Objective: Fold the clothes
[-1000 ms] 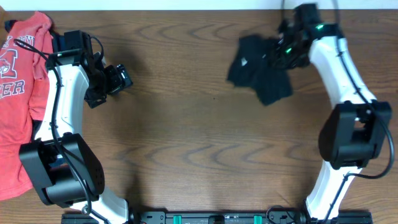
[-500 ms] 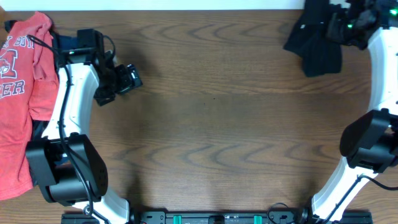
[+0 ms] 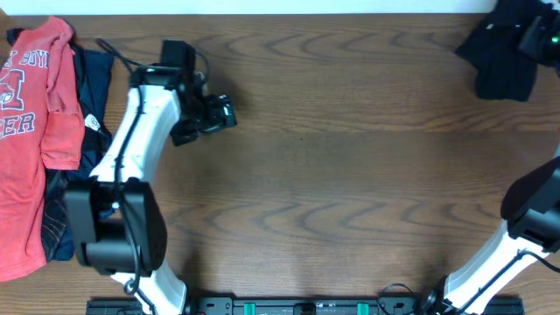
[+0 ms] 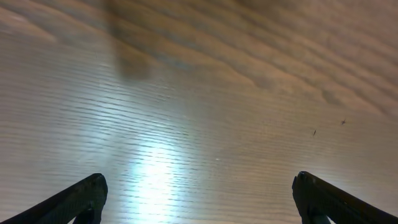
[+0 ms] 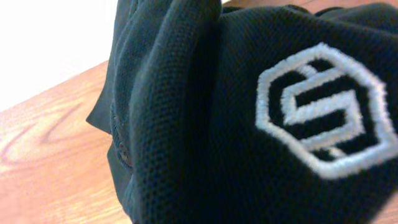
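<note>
The black shirt [image 3: 497,63] is held up above the far right corner of the worktop [image 3: 350,184], gathered into a loose bunch, not spread flat. The right gripper [image 3: 530,33] is at the far right edge of that bunch. Its jaws are hidden by cloth in both views. Because the fabric is gathered at the arm's end and pressed close to the wrist camera, the jaws are judged to be clamped on the shirt.

The orange-red T-shirt [image 3: 31,131] lies crumpled along the left edge, white lettering upward. The navy garment [image 3: 94,96] lies just beside it on the right and is partly covered by it. The left gripper [image 3: 217,112] hangs over bare wood, right of that pile and apart from it. Its jaws are spread wide and hold nothing.

Progress: no garment shows a crease line or a squared, stacked shape. Folding is judged not begun on any of the three. Each item has yet to be laid flat, smoothed and folded.

View differences:
- The overhead view alone shows all three garments and both arms' positions.
- The right wrist view alone shows the shirt's piqué knit and an embroidered white hexagonal logo [image 5: 326,112]. It also shows a strip of worktop and a pale background beyond the edge.
- The left wrist view alone confirms the separated fingertips [image 4: 81,196], with only reflective wood grain between them.
</note>
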Robot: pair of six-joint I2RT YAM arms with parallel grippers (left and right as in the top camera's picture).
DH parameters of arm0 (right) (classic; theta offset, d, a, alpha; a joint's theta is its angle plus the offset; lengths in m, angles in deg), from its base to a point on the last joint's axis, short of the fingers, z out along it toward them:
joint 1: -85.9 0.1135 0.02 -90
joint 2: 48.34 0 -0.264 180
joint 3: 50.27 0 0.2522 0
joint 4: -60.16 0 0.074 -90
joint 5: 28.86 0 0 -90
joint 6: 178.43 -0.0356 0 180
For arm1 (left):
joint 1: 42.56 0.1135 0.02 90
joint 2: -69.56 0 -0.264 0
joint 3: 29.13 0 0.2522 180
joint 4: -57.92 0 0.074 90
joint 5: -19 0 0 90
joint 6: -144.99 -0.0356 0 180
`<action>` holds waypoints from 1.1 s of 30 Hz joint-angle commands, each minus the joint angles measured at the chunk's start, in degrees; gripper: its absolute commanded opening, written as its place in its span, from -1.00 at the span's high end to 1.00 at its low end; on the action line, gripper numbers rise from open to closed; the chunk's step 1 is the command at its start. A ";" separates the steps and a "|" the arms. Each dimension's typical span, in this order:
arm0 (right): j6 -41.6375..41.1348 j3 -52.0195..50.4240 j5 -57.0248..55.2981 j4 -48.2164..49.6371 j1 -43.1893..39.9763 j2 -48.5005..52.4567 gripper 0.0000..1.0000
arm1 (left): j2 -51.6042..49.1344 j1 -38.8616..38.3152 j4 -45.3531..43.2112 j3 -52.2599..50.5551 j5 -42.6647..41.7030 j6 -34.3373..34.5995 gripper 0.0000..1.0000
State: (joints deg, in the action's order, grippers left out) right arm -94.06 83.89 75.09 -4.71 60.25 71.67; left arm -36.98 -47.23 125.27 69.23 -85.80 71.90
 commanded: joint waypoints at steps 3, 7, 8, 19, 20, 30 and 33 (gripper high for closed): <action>-0.55 1.84 1.31 2.05 -5.55 0.31 0.98 | -2.99 -2.97 0.07 -0.04 0.52 1.86 -0.93; -0.55 1.84 4.26 3.21 -9.60 2.27 0.98 | -3.32 -4.66 -0.94 -0.04 0.52 2.56 -0.93; -0.55 1.84 6.16 3.39 -10.62 3.32 0.98 | -3.32 -4.92 -1.27 -0.04 0.52 3.15 -0.93; -0.94 1.84 14.10 2.21 -12.24 15.61 0.98 | -3.32 -5.81 -2.10 -0.04 0.31 4.85 -0.94; -0.94 1.84 14.21 2.34 -12.04 16.26 0.98 | -3.32 -5.81 -2.10 -0.04 0.31 4.87 -0.94; 0.00 1.90 17.90 3.23 -11.50 17.90 0.98 | -3.32 -5.81 -3.10 -0.04 0.31 4.85 -0.94; 0.13 1.92 22.64 5.38 -11.19 17.90 0.98 | -3.32 -5.84 -3.34 -0.04 0.28 4.85 -0.94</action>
State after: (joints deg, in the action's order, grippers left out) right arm -94.28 84.68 90.59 -0.77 48.23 89.20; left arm -40.08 -52.91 122.03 69.23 -85.80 76.20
